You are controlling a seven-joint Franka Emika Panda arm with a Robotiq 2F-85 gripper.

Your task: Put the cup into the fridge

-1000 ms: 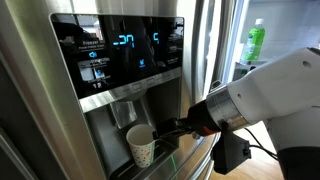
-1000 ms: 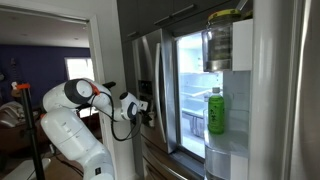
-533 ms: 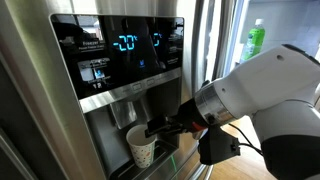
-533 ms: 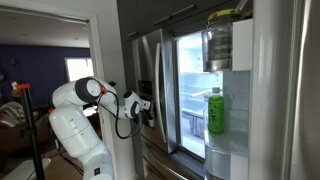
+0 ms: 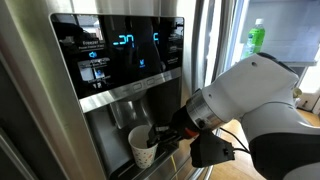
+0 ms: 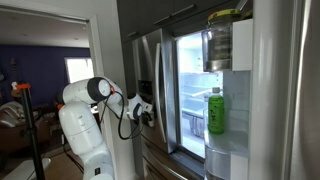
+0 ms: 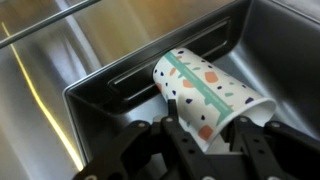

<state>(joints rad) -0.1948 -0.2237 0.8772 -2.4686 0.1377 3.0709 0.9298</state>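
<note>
Cup (image 5: 143,148) stands upright in the dispenser recess (image 5: 120,115) of the fridge (image 5: 55,110), on the recess ledge, not inside the fridge compartment. It is a white paper cup with coloured specks and a green band, and in the wrist view (image 7: 205,92) it looks tilted against the grey recess wall (image 7: 110,100).

Gripper (image 5: 161,137) reaches into the recess from the side, right at the cup's upper half. In the wrist view the gripper (image 7: 205,138) has its dark fingers (image 7: 163,140) one inside the cup's mouth and one outside it. The cup's wall sits between them, but I cannot tell whether they press on it or there is a gap. The white arm (image 5: 255,95) fills the lower right part of that exterior view.

Black panel (image 5: 120,50) above the recess shows blue digits.

In an exterior view the arm (image 6: 82,105) stretches to the steel fridge front (image 6: 150,50). The gripper (image 6: 148,113) is small there and its opening is not readable. Beside it the fridge compartment is open and lit (image 6: 190,90). A green bottle (image 6: 215,110) stands on the door shelf, with a clear jar (image 6: 220,42) on the shelf above. The bottle's top (image 5: 255,38) also shows at the upper edge in an exterior view, well apart from the cup.
</note>
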